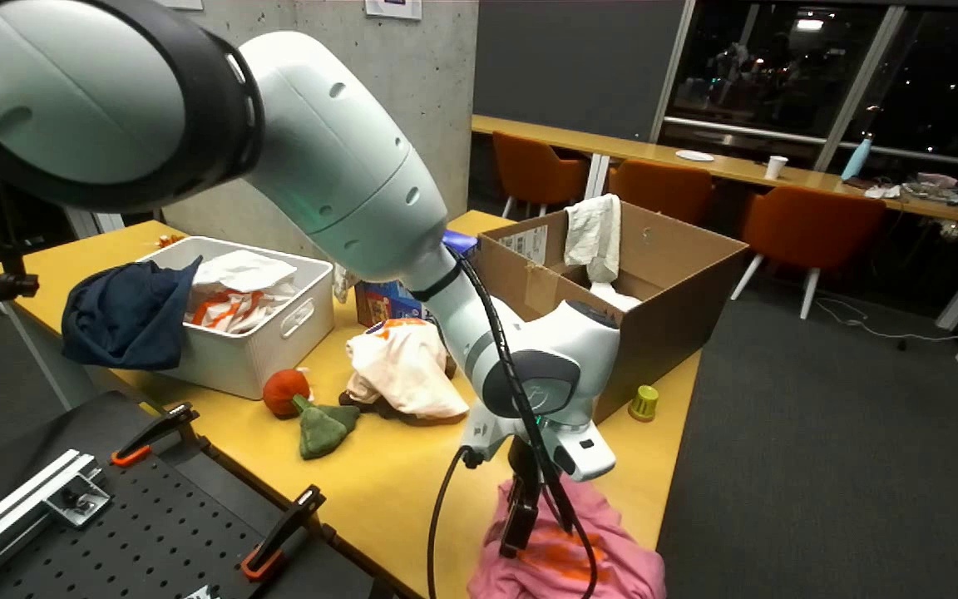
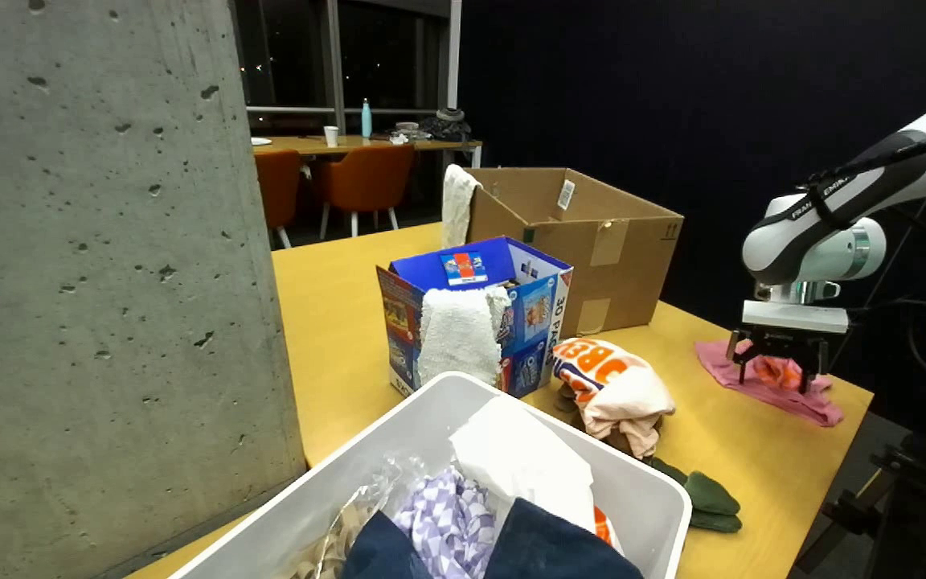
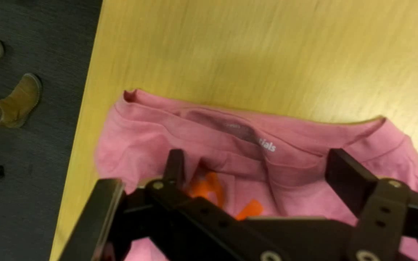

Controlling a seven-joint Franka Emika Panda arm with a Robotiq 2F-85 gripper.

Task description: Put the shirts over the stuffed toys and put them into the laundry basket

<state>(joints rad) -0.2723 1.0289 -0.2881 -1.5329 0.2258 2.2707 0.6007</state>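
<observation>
A pink shirt with orange print lies flat near the table's end; it shows in both exterior views and the wrist view. My gripper is open, its fingers wide apart over the shirt's collar area, with no cloth visibly pinched. In an exterior view the gripper points down, close to or touching the shirt. A pale shirt with orange lettering covers most of a brown toy. A green toy lies beside a red-orange ball-shaped piece. The white basket holds cloths.
A dark blue cloth hangs over the basket's rim. A big cardboard box and a blue snack box stand behind the toys. A green cup stands near the table edge. Black clamps line the front edge.
</observation>
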